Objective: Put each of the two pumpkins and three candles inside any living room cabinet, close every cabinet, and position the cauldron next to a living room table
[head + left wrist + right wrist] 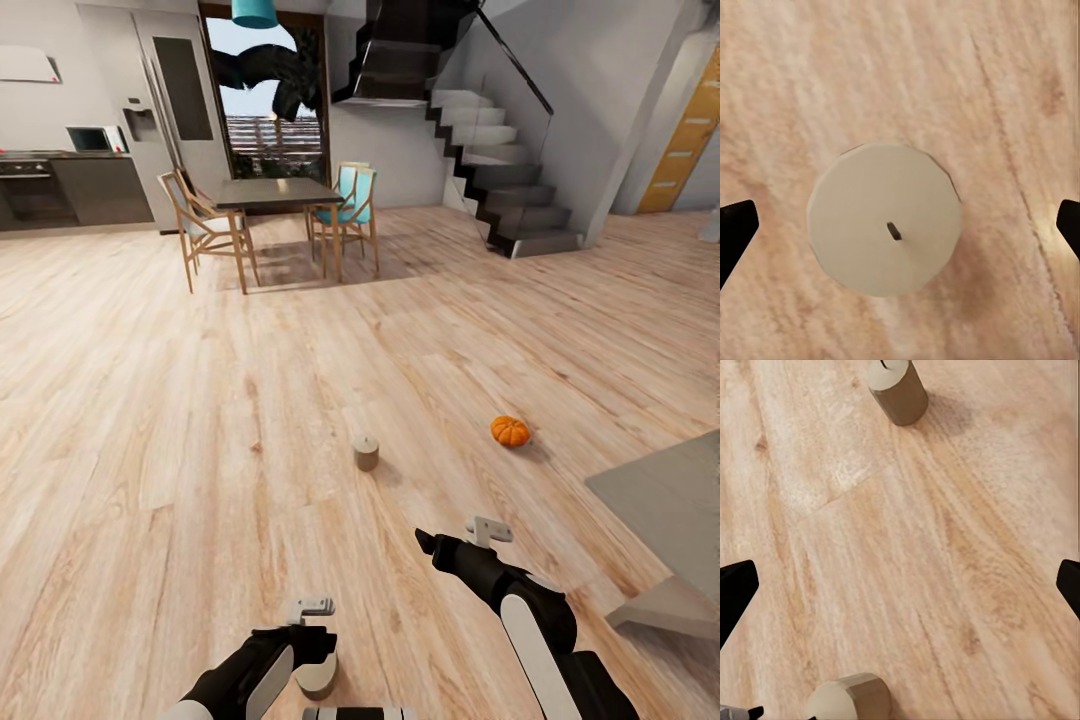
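Observation:
A beige-grey candle (318, 680) stands upright on the wooden floor right under my left gripper (316, 648). From above, its round top and wick (885, 219) sit between the left gripper's (900, 225) spread fingertips (735, 229), which do not touch it. A second candle (366, 453) stands farther ahead, and an orange pumpkin (510, 431) lies to its right. My right gripper (430, 545) hovers open over bare floor, short of that second candle (897, 390). The candle under the left gripper (851, 699) also appears in the right wrist view. Cabinet and cauldron are out of view.
A low grey slab-like surface (665, 500) juts in at the right. Far ahead stand a dark dining table (275, 193) with wooden chairs (205, 228), a staircase (500, 170) and kitchen units (70, 185). Open wooden floor lies between.

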